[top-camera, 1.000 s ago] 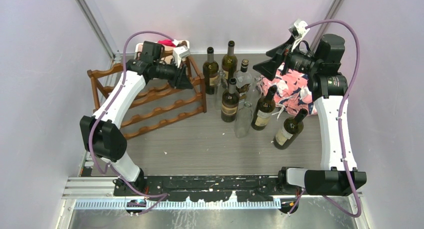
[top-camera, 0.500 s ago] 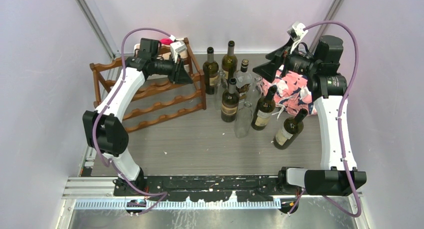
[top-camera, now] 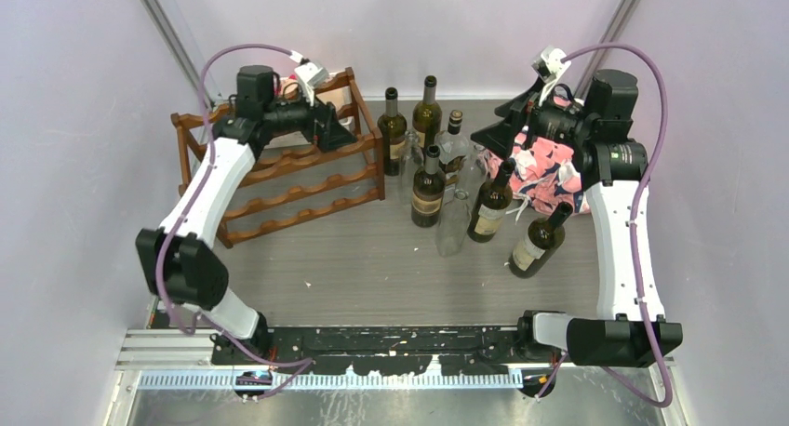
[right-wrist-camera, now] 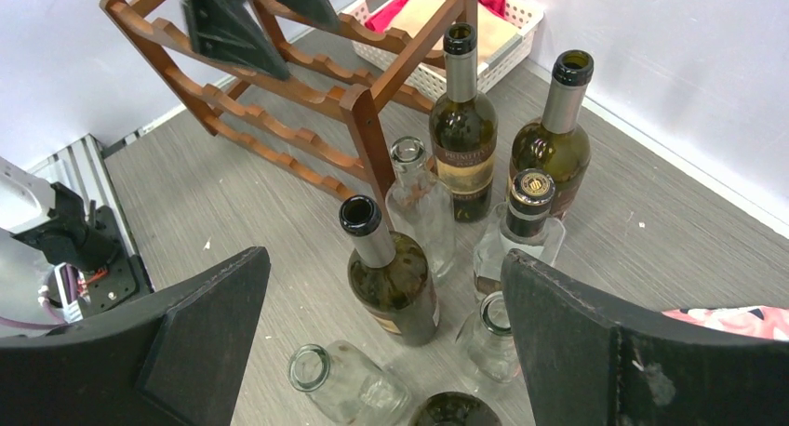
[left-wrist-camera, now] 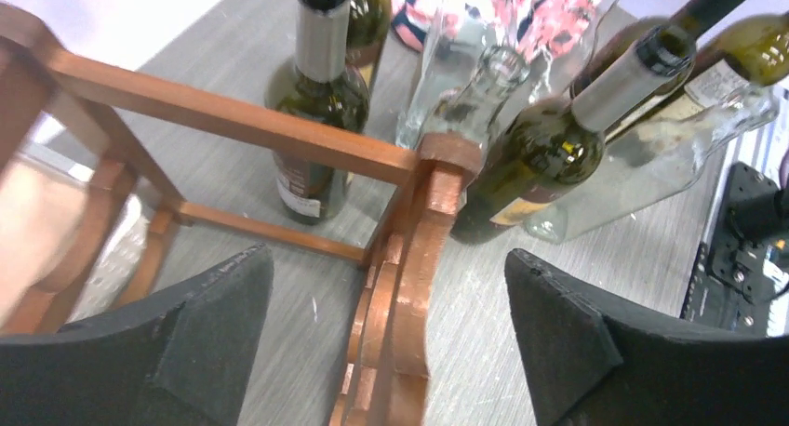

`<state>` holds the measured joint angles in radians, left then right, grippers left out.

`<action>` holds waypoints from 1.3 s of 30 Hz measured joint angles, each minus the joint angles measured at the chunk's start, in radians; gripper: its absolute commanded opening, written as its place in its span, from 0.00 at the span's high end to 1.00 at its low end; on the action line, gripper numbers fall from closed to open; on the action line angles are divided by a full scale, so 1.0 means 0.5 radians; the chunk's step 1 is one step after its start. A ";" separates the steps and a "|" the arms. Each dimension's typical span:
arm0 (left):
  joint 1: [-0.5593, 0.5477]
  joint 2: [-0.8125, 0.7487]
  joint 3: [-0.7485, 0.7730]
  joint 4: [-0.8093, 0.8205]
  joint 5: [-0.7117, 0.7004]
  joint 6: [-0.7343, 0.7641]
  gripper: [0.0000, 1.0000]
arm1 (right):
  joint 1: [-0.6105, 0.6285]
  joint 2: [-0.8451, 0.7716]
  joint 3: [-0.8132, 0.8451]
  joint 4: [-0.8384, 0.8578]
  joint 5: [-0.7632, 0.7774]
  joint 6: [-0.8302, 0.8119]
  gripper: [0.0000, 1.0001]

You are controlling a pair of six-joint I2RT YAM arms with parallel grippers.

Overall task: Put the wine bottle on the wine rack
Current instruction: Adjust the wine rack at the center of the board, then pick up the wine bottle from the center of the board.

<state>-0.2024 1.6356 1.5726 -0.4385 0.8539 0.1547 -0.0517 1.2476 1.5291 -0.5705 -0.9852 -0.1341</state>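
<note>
Sadly, the tan label [right-wrist-camera: 464, 172] on the wine bottle [right-wrist-camera: 463, 119] is illegible.

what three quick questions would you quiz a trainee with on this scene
1. True or false: the right pincer is shut on a bottle.
2. The left pincer hangs over: A the rack, B the flowered cloth, C the right arm's base.
3. What white thing sits behind the rack, by the wall?
Key: 1 false, it is open and empty; 2 A; 3 the basket.
</note>
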 measured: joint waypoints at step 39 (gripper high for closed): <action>-1.671 -0.686 -0.504 0.169 -1.816 -1.072 0.14 | -0.392 -0.006 0.471 -1.147 1.223 -0.156 0.04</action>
<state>-1.0378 1.2926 1.3209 -0.3538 -0.0540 -0.3813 -0.2478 1.2446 1.7645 -1.1442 -0.3737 -0.2119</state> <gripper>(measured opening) 0.855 0.970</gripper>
